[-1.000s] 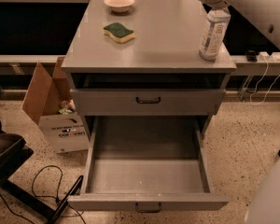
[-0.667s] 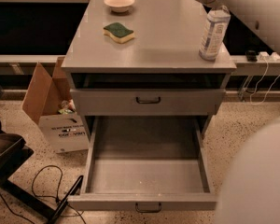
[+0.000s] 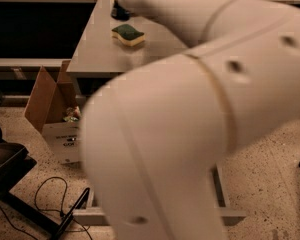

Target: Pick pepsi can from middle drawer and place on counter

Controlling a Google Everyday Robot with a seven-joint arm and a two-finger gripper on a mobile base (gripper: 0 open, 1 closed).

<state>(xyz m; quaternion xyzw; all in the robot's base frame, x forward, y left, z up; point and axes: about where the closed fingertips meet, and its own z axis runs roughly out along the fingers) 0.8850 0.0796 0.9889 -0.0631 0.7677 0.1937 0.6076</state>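
My big white robot arm (image 3: 190,124) fills the view; the small dark-blue pepsi can shows at the top of the view. The held can, a dark shape, sits over the flat grey surface (image 3: 95,49) beside the green-and-yellow sponge (image 3: 128,35).

We count one white robot arm (image 3: 190,134), which fills most of the view. One dark can is held at its far end, over the back of one grey counter (image 3: 92,49). On the counter lies one green-and-yellow sponge (image 3: 128,35). Below we see one open drawer (image 3: 232,216). On the floor are one cardboard box (image 3: 50,109) and one black cable (image 3: 47,194).
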